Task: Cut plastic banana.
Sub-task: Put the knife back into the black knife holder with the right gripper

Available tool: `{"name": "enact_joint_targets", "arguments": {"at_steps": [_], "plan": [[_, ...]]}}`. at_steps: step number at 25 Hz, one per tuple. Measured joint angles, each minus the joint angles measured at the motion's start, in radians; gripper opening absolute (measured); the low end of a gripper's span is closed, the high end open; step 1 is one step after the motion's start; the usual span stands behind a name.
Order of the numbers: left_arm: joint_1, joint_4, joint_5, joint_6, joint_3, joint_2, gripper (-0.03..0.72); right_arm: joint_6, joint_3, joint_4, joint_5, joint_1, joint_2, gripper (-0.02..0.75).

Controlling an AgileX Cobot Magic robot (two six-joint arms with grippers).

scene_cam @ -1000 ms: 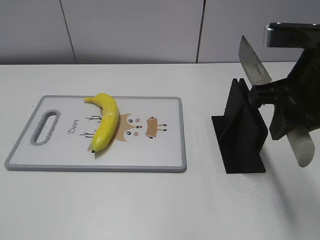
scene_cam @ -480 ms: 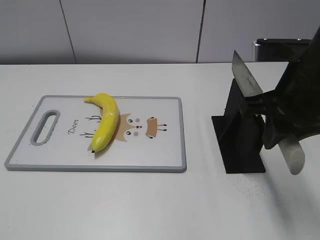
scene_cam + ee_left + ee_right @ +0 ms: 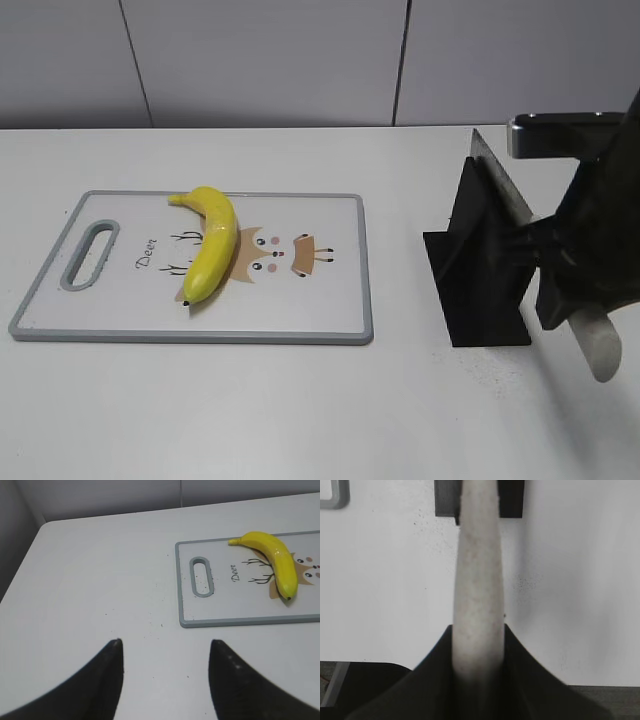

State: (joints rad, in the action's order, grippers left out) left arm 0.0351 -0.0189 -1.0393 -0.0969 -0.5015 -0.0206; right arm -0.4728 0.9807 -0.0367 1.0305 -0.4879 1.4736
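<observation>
The plastic banana (image 3: 212, 240) lies whole on the white cutting board (image 3: 320, 300), left of its deer print; it also shows in the left wrist view (image 3: 275, 560). My right gripper (image 3: 556, 278) is shut on the pale handle (image 3: 477, 580) of a knife. The blade (image 3: 500, 180) slants up and to the left, along the top of the black knife holder (image 3: 480, 290). My left gripper (image 3: 165, 645) is open and empty over bare table left of the board (image 3: 225, 610), and is out of the exterior view.
The black holder stands on the white table right of the board and also shows in the right wrist view (image 3: 445, 500). A grey wall runs behind the table. A table corner and its left edge (image 3: 30, 545) show in the left wrist view.
My right gripper has moved down with the knife, and the blade has dropped from above the holder to lie against its top. The banana and board have not moved.
</observation>
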Motion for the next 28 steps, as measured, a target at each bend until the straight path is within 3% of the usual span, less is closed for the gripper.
{"name": "enact_joint_targets", "arguments": {"at_steps": [28], "plan": [[0.000, 0.000, 0.000, 0.000, 0.000, 0.000, 0.529, -0.004, -0.021, -0.010, -0.078, 0.000, 0.070, 0.178]]}}
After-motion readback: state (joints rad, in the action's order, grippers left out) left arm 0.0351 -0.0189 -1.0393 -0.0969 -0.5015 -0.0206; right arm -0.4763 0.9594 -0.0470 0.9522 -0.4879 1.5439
